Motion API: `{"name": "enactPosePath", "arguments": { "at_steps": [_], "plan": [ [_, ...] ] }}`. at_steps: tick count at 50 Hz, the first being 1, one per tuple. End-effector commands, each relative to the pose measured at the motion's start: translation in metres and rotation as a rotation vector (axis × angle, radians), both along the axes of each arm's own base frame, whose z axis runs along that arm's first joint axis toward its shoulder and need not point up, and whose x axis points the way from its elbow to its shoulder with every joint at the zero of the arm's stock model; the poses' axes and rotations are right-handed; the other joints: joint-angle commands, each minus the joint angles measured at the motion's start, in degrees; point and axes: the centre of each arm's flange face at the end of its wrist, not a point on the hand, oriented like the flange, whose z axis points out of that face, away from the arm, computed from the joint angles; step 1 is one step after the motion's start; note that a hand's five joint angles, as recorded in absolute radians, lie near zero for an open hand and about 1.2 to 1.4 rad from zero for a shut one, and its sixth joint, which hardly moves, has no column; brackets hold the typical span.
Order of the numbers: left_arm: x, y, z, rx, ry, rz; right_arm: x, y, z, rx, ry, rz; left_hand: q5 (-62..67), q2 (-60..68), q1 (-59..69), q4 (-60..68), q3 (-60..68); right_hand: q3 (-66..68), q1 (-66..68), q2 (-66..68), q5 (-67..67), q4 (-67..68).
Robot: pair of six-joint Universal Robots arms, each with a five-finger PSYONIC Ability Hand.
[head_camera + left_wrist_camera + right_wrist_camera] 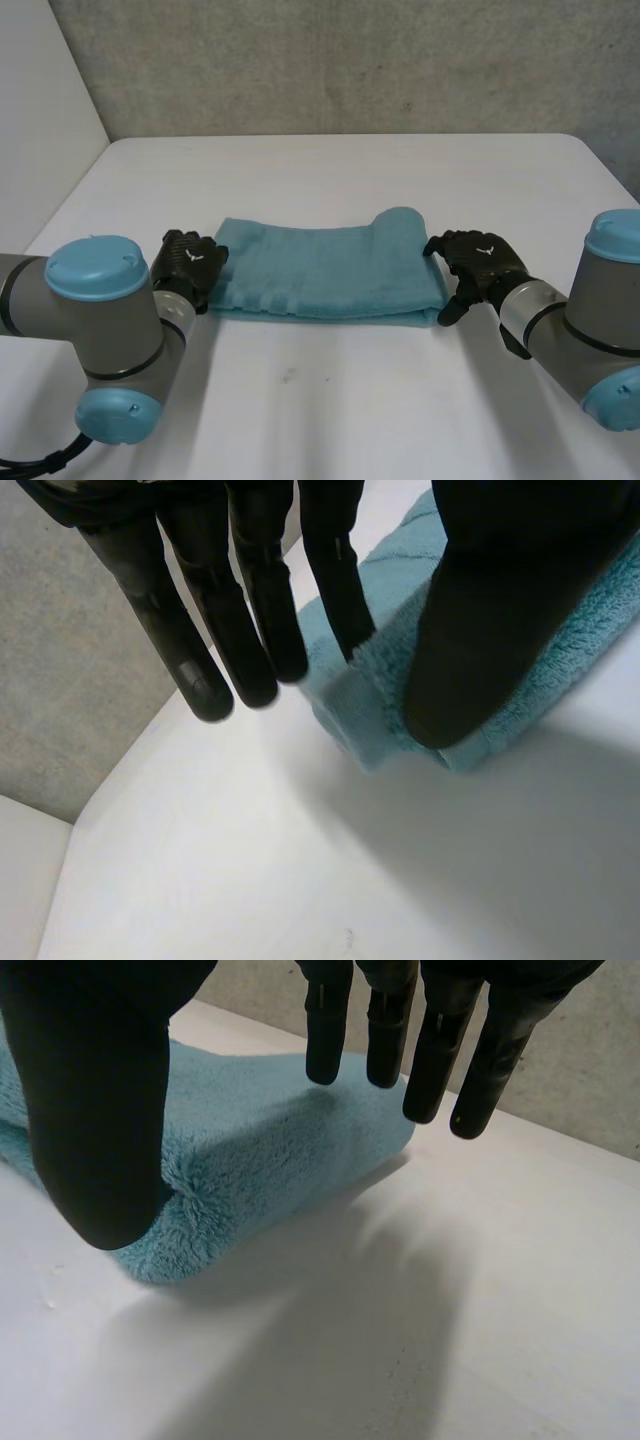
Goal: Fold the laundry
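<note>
Here, find the teal towel (pixel 330 272) lying in the middle of the white table (pixel 330 400) as a long folded band. At its nine o'clock end, note the left hand (pixel 188 265), fingers (pixel 190 660) straight, thumb (pixel 490 630) by the corner, gripping nothing. At three o'clock, note the right hand (pixel 478 265), likewise loose, fingers (pixel 325 1030) straight above the cloth's end. Expect soft, light, floppy plush, grippy rather than slick, prone to sagging. Pinch both layers at the short ends' corners, not the middle.

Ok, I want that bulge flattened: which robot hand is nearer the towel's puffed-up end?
Right. The right robot hand sits at the puffed-up end of the towel; the left robot hand is at the flat opposite end.
</note>
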Motion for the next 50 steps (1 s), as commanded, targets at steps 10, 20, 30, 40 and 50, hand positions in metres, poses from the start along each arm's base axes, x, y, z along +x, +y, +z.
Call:
{"name": "enactPosePath", "arguments": {
  "at_steps": [10, 20, 30, 40, 50],
  "plan": [
    [-0.002, 0.002, 0.025, -0.059, 0.040, -0.004, 0.003, -0.012, -0.019, 0.026, -0.051, -0.021, -6.8, -6.2, -6.2, -6.8, -6.3, 40.9, 44.3, 41.3, 41.7, 41.0],
    [-0.004, 0.004, 0.029, -0.068, 0.046, -0.010, -0.004, -0.014, -0.016, 0.036, -0.074, -0.063, -6.8, -6.2, -6.2, -6.8, -6.3, 57.3, 60.6, 57.6, 58.0, 57.4],
    [0.002, 0.007, 0.035, -0.076, 0.048, 0.001, -0.065, -0.026, 0.010, -0.023, 0.057, -0.175, -7.8, -7.2, -7.2, -7.8, -7.3, 57.3, 60.6, 57.6, 58.0, 57.4],
    [0.003, 0.010, 0.048, -0.101, 0.078, 0.002, -0.020, -0.034, 0.082, -0.249, 0.046, -0.032, -11.0, -10.4, -10.4, -11.0, -10.5, 57.3, 60.6, 57.6, 58.0, 57.4],
    [0.003, 0.010, 0.065, -0.118, 0.189, 0.016, 0.105, 0.026, 0.065, -0.234, -0.040, 0.348, -31.4, -30.8, -30.9, -31.4, -30.9, 57.3, 60.6, 57.6, 58.0, 57.4]
  ]
}}
